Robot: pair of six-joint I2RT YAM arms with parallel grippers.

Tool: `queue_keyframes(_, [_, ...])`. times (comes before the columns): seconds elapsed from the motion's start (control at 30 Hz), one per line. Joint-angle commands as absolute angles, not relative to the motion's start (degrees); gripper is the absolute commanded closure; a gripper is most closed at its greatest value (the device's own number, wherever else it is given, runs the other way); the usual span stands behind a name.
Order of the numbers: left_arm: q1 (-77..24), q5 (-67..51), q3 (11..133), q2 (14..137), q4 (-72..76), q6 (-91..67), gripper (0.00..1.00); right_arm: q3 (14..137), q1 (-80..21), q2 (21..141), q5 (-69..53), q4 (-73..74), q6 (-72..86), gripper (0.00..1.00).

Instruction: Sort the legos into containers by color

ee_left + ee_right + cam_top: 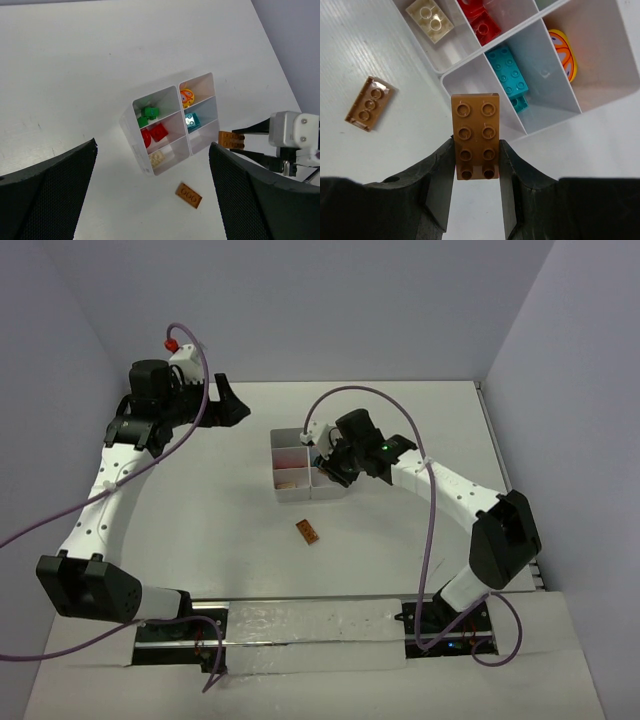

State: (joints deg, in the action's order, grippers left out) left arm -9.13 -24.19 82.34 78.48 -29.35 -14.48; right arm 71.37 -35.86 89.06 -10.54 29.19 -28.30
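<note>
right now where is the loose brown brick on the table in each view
Top external: loose brown brick below the white tray, centre of the picture.
Left wrist: brick at the bottom centre, below the tray.
Right wrist: brick at the left, beside the tray; the held brick is another.
Shared landmark: the white tray.

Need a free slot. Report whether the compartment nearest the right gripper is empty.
Empty: the left wrist view shows only bare white floor in that compartment.
</note>
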Motion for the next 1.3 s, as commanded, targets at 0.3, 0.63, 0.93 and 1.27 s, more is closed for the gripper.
queue_keyframes(0.3, [-7.7, -29.1, 81.3, 76.5, -26.3, -16.2, 0.01, 75.6, -37.2, 94.3, -7.1, 29.5, -45.3, 0.83])
queue_keyframes(0.63, [-7.7, -29.1, 81.4, 76.9, -26.4, -16.1, 0.01, 77.7, -37.9, 96.8, -7.6, 32.0, -50.4, 0.73])
queue_keyframes(0.93, [-7.7, -28.7, 81.7, 77.0, -27.0, -15.6, 0.01, 80.2, -38.1, 99.7, -7.5, 33.9, -50.6, 0.6])
queue_keyframes(1.27, [-7.7, -28.3, 82.0, 77.8, -27.0, -15.9, 0.01, 80.1, -38.9, 97.9, -7.0, 34.0, -50.2, 0.28])
